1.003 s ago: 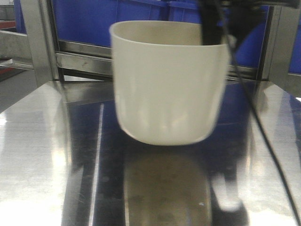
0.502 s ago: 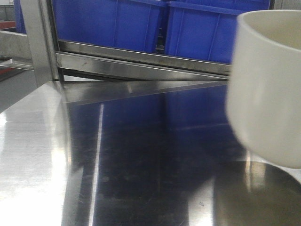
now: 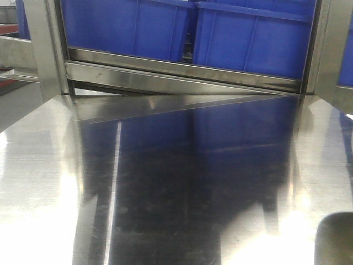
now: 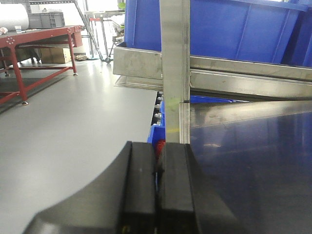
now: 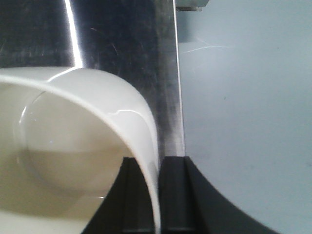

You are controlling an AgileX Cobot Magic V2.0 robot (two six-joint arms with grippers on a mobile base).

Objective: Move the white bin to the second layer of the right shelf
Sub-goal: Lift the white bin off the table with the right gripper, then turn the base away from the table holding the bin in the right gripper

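Observation:
The white bin (image 5: 73, 146) shows only in the right wrist view, a glossy cream tub filling the lower left, its inside open to the camera. My right gripper (image 5: 152, 162) is shut on the bin's wall, one finger inside the rim and one outside. The bin hangs over the steel tabletop (image 5: 122, 39), just inside its right edge. In the front view the bin itself is gone; only a dim reflection lies at the bottom right corner. My left gripper (image 4: 158, 146) is shut on nothing, low beside a steel post (image 4: 174, 68). The right shelf second layer is out of view.
Blue ribbed crates (image 3: 127, 25) stand on a rack behind the mirror-like tabletop (image 3: 165, 182), above a steel rail (image 3: 182, 69). Grey floor (image 5: 243, 122) lies right of the table edge. A red-framed table (image 4: 34, 36) stands far off on the left.
The white bin has travelled from the middle of the front view to the right and out of frame. The black arm that held it there has left the frame too.

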